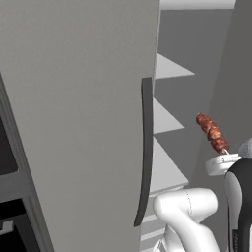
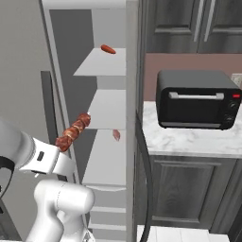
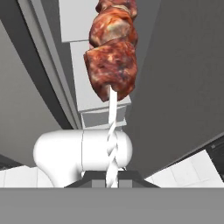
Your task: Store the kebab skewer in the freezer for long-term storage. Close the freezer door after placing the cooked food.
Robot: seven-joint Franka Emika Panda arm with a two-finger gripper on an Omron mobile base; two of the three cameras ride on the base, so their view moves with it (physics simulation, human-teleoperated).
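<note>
Skewer poised at the open freezer

Freezer stands open ahead of the robot, its flat white shelves stepping up between grey walls; a small red item lies on an upper shelf and a pinkish one sits lower down. Nearest the left base camera, the neighbouring door is shut, its long dark handle running down the near edge. Right of the fridge, a black toaster oven rests on the marble counter.

In front of the shelves, not yet inside, the gripper is clamped on the bare end of the kebab skewer, whose pale stick rises from between the fingertips, with the meat chunks angling up toward the middle shelves.

Judged from this, the carry is ending and placement is the step in hand. Next, the arm likely needs to reach forward over a shelf, lower the meat until it rests flat, then release and draw back clear. The door will still need closing.
</note>
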